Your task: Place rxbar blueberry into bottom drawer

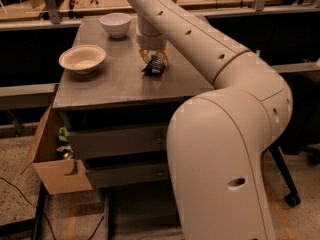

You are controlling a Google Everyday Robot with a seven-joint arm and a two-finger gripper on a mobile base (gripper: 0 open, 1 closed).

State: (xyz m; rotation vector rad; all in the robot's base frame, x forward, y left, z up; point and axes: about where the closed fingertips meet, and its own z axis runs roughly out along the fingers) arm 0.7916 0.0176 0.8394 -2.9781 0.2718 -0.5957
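The rxbar blueberry (154,65), a small dark wrapper with pale lettering, lies on the grey cabinet top (115,84) right of centre. My gripper (154,60) reaches down from the long white arm and sits right over the bar, straddling it at the cabinet surface. The bottom drawer (137,206) is pulled out below the two upper grey drawers and shows its dark inner floor. The arm's big white shoulder hides its right part.
A tan bowl (82,59) sits on the cabinet top at the left and a white bowl (115,24) at the back. An open cardboard box (52,166) stands against the cabinet's left side. Wooden tables run along the back. A chair wheel (291,200) is at the right.
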